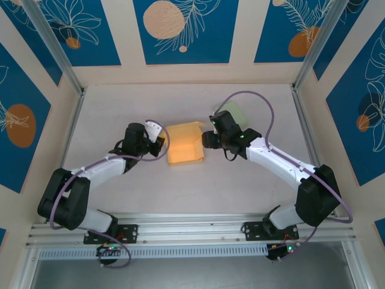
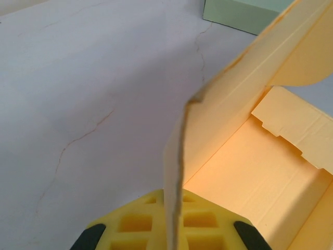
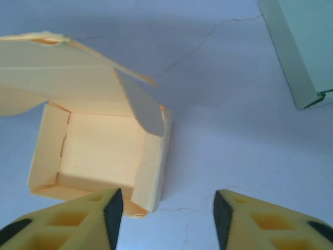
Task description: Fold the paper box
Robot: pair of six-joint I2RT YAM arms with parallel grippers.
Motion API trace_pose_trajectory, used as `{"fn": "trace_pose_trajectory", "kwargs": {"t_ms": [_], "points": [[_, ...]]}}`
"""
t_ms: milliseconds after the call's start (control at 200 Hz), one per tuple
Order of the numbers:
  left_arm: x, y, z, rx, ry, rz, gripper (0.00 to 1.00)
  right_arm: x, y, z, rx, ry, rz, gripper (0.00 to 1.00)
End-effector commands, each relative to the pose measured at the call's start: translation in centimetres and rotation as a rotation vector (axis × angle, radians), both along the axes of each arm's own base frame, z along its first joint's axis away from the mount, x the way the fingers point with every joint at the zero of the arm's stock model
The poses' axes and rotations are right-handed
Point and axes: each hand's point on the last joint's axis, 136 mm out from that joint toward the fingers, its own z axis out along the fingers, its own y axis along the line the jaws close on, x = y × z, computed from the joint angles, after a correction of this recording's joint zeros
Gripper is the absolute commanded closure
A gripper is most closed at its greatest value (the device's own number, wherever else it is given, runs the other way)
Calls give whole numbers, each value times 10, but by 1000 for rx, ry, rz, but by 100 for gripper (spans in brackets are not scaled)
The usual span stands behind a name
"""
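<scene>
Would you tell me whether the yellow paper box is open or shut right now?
Open. The lid of the paper box stands raised, and the right wrist view looks straight into its empty interior.

Matt, smooth yellow paper box (image 1: 184,147)

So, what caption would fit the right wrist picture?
Open right gripper hovers by the open yellow box, a green box nearby.
</scene>
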Motion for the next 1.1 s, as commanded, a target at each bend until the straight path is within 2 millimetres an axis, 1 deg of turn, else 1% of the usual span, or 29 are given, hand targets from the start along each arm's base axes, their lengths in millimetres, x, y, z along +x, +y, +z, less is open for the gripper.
{"fn": "trace_pose_trajectory", "kwargs": {"t_ms": [0, 90, 240, 385, 485, 560, 655, 735, 810, 870, 950, 1095], "points": [[4, -8, 8, 16, -17, -42, 100, 1, 17, -6, 47, 23, 136, 53], [6, -11, 9, 18, -12, -57, 100, 11, 24, -11, 84, 18, 184, 54], [9, -12, 7, 31, -1, -57, 100, 22, 30, -22, 77, -6, 221, 54], [11, -14, 6, 28, 9, -65, 100, 34, 27, -28, 74, -32, 195, 57], [12, -15, 5, 28, 13, -67, 100, 41, 26, -30, 95, -41, 190, 62], [12, -16, 4, 28, 18, -72, 100, 46, 28, -33, 105, -44, 191, 63], [13, -18, 4, 22, 28, -73, 100, 51, 31, -36, 115, -37, 196, 70], [14, -22, 6, -5, 44, -63, 100, 51, 35, -37, 132, -28, 200, 84], [18, -25, 9, -51, 64, -7, 100, 50, 38, -38, 147, -28, 187, 97], [23, -27, 10, -92, 83, 68, 100, 49, 40, -38, 148, -37, 174, 99], [26, -32, 7, -154, 117, 163, 100, 46, 45, -39, 137, -51, 156, 100], [27, -49, 1, -245, 156, 259, 100, 39, 57, -39, 103, -97, 130, 100]]}}
